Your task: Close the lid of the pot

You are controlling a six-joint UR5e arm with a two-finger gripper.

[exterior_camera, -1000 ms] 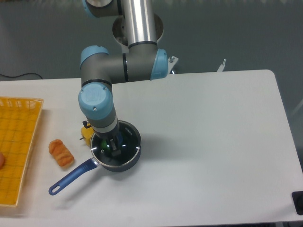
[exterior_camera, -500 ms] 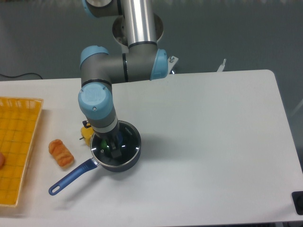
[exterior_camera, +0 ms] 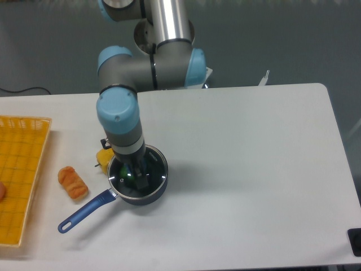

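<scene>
The pot (exterior_camera: 148, 191), a small dark saucepan with a long blue handle (exterior_camera: 84, 212), sits left of the table's middle. The glass lid (exterior_camera: 155, 168) lies flat on it, its silver rim following the pot's rim. Something green shows through the glass. My gripper (exterior_camera: 136, 175) points straight down over the lid's centre, its dark fingers (exterior_camera: 141, 182) slightly apart, open and just above the lid. The wrist hides the knob and the back of the lid.
A yellow object (exterior_camera: 104, 156) lies against the pot's left side, partly behind the wrist. An orange pastry-like piece (exterior_camera: 73, 182) lies further left. A yellow mesh basket (exterior_camera: 22, 152) stands at the left table edge. A dark object (exterior_camera: 355, 240) is at the front right corner.
The arm has lifted slightly and its wrist has shifted up and to the right. The lid stays on the pot, which has not moved.
</scene>
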